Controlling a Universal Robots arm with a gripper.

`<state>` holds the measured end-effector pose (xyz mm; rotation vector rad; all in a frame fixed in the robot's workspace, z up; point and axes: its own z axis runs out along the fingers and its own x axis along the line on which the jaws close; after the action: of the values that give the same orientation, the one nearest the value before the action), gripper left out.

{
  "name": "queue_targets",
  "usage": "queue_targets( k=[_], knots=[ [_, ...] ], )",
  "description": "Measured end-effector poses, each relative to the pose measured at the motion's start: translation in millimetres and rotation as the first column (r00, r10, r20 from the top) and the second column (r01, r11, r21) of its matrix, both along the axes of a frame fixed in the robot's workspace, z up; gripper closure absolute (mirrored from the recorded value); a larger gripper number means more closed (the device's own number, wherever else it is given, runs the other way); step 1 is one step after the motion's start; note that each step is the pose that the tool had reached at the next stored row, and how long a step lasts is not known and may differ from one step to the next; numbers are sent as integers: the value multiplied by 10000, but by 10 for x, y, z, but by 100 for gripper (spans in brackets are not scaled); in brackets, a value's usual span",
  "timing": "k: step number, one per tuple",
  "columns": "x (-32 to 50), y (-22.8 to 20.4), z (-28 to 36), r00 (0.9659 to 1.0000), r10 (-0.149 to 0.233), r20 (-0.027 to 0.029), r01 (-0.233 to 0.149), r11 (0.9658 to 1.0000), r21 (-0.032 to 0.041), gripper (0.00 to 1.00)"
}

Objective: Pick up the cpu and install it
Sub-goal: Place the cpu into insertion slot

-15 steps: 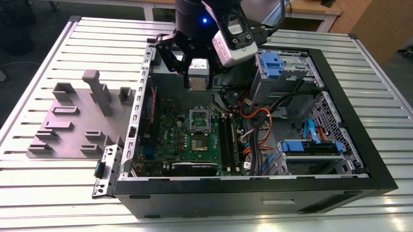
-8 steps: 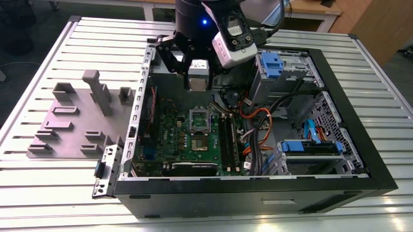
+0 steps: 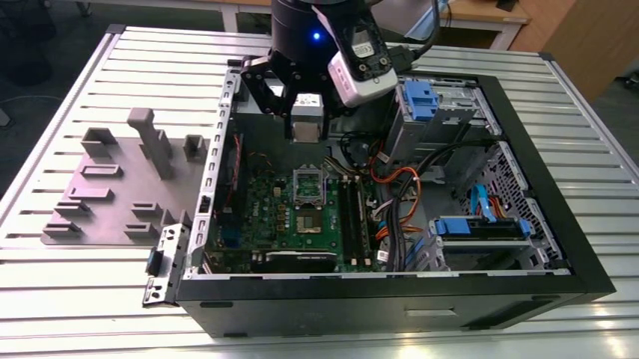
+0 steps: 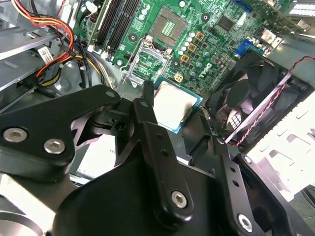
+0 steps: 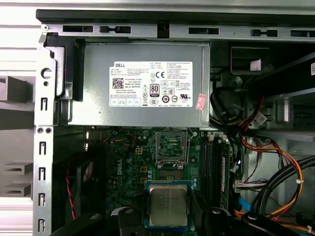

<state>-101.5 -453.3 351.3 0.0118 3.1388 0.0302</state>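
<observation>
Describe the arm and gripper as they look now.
The arm ends in a black cylindrical wrist with a small blue light. A white-grey camera block with a printed label sits beside it. The gripper is black, built of flat linkage bars joined by silver screws.

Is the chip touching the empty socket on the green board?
Apart. In the exterior view the tool holds the chip high above the board; in the first wrist view the socket lies bare.
</observation>
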Motion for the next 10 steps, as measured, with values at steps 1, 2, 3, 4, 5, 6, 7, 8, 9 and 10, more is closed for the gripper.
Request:
queue_targets(
  k=[1,2,3,4,5,6,7,8,9,10],
  knots=[
    [0,0,-2,10000,0,0,0,10000,0,53],
    [0,0,-4,10000,0,0,0,10000,0,53],
    [0,0,-6,10000,0,0,0,10000,0,53],
    [0,0,-9,10000,0,0,0,10000,1,53],
    [0,0,-11,10000,0,0,0,10000,0,53],
    [0,-1,-14,10000,0,0,0,10000,0,53],
    [0,-1,-16,10000,0,0,0,10000,-1,53],
    [0,-1,-18,10000,0,-1,0,10000,-1,53],
    [0,-1,-19,10000,0,-1,0,10000,-2,53],
    [0,-1,-22,10000,0,-1,0,10000,0,53]
  ],
)
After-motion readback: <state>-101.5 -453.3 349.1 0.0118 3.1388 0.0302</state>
